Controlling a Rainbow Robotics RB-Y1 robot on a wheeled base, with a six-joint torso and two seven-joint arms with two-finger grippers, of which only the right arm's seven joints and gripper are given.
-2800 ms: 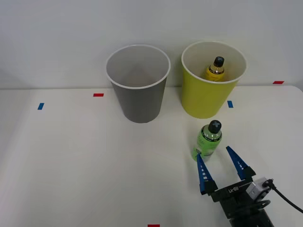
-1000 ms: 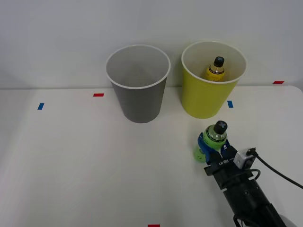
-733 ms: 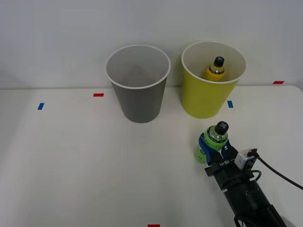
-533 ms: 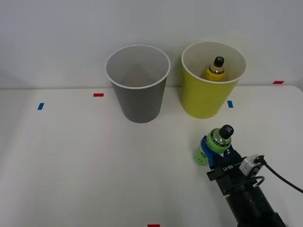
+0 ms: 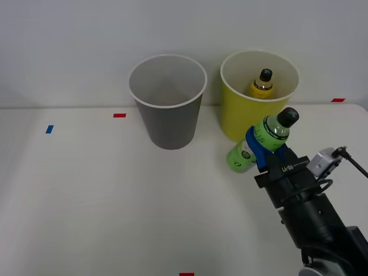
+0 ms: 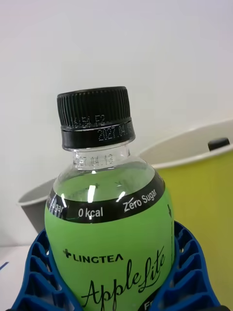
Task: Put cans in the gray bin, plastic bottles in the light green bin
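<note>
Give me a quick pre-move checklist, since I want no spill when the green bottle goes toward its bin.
1. Grip: right gripper jaws closed around the green bottle: ok.
2. Bottle clear of the table: lifted and tilted, cap pointing up toward the light green bin: ok.
3. Cap on the green bottle: black cap in place: ok.
4. Target bin open: the yellow bottle already stands inside, with room beside it: ok.
5. Bottle high enough to pass the bin's white rim: cannot tell.
6. Gray bin away from the path: ok.
</note>
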